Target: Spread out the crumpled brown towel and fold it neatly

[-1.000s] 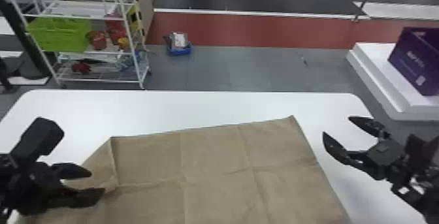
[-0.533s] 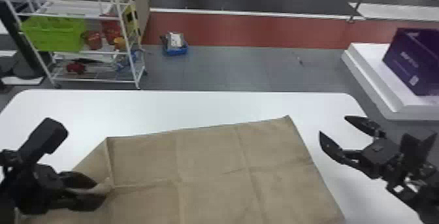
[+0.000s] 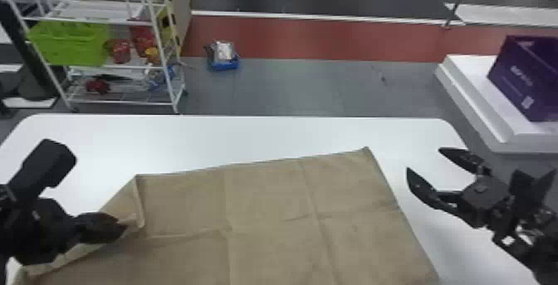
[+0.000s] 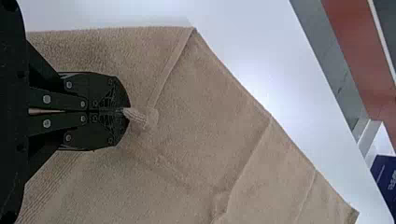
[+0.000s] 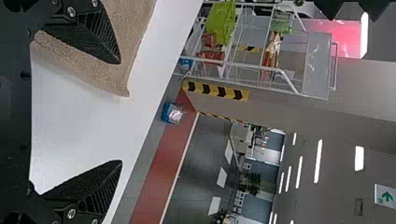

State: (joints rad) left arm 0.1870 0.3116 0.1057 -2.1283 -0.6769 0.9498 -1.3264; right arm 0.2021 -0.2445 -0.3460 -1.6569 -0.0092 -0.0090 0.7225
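The brown towel lies mostly flat on the white table, creased, with its left edge turned over. My left gripper is over that left part in the head view. In the left wrist view the left gripper is shut on a small pinched bit of the towel, its fingers pressed together. Beyond the towel's right edge, my right gripper stands open above the table with nothing between its fingers. The right wrist view shows the right gripper wide apart, a towel corner lying past one finger.
The white table extends beyond the towel's far edge. Behind it at left stands a wire shelf with a green basket. A blue tray is on the floor. At right, a purple box sits on a white platform.
My left gripper's fingers have closed from apart onto the towel's left part. The right gripper stays open in about the same place.
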